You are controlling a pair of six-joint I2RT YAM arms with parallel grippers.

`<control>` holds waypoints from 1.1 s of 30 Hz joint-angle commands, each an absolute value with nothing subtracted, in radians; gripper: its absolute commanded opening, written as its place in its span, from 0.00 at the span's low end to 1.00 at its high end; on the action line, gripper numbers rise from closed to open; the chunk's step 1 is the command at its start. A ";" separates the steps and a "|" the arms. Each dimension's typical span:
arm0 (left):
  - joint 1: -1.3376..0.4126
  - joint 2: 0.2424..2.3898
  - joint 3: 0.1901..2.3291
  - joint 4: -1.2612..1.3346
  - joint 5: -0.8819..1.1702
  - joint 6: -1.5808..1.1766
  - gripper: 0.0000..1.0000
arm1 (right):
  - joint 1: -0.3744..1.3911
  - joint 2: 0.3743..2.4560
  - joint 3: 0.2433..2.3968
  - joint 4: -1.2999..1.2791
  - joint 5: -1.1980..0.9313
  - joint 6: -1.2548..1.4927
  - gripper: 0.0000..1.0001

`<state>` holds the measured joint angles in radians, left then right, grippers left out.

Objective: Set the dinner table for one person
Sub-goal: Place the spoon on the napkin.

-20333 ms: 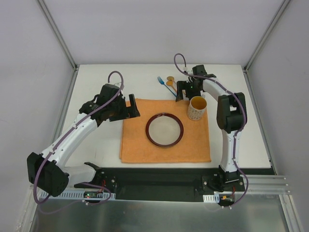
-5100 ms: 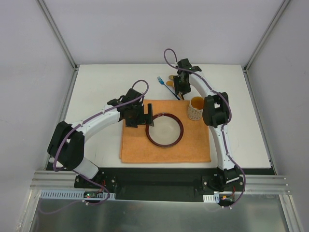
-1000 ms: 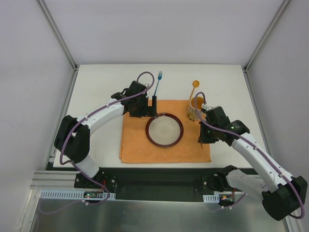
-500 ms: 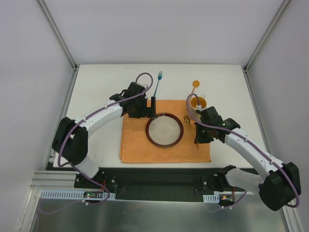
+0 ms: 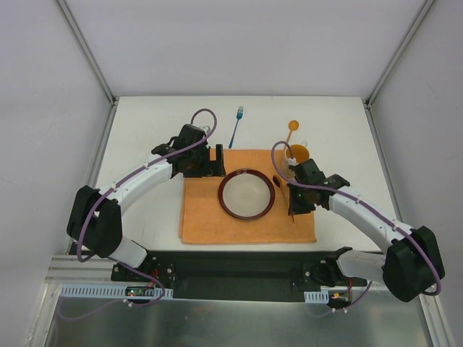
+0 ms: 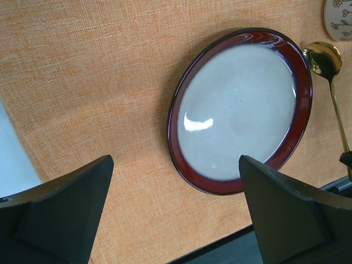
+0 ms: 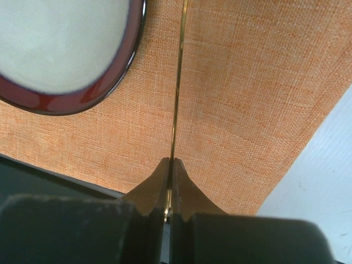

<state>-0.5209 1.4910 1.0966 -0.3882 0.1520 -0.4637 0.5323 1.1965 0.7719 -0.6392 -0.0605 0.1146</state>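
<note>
A red-rimmed plate (image 5: 247, 194) sits in the middle of the orange placemat (image 5: 210, 217) on the white dinner table (image 5: 145, 130). My right gripper (image 5: 295, 205) is shut on the handle of a gold spoon (image 5: 279, 180), which lies low over the mat just right of the plate. The right wrist view shows the thin handle (image 7: 177, 82) pinched between my fingertips (image 7: 171, 165). A blue fork (image 5: 236, 126) lies on the table beyond the mat's far edge. My left gripper (image 5: 210, 160) hangs open over the mat's far left corner, and its wrist view shows the plate (image 6: 239, 110) ahead with nothing between the fingers.
A patterned cup (image 5: 296, 157) with a yellow inside stands at the mat's far right corner, close behind my right wrist. An orange-headed utensil (image 5: 293, 125) lies on the table past the cup. The black base rail (image 5: 239, 264) runs along the near edge.
My right gripper has carried the gold spoon left and down beside the plate. My left gripper has drawn back to the left, away from the fork, which stays on the table.
</note>
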 commanded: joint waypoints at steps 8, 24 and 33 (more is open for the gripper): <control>-0.506 1.468 1.106 -0.396 0.164 -0.451 0.99 | 0.538 1.123 0.730 -0.658 -0.023 0.183 0.01; -0.499 1.460 1.098 -0.405 0.163 -0.451 0.99 | 0.538 1.183 0.778 -0.699 0.074 0.218 0.06; -0.491 1.463 1.097 -0.408 0.163 -0.446 0.99 | 0.541 1.236 0.804 -0.690 0.031 0.192 0.29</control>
<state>-0.5018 1.4906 1.0966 -0.4019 0.1535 -0.4629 0.5346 1.2316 0.7589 -0.6853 0.0498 0.2012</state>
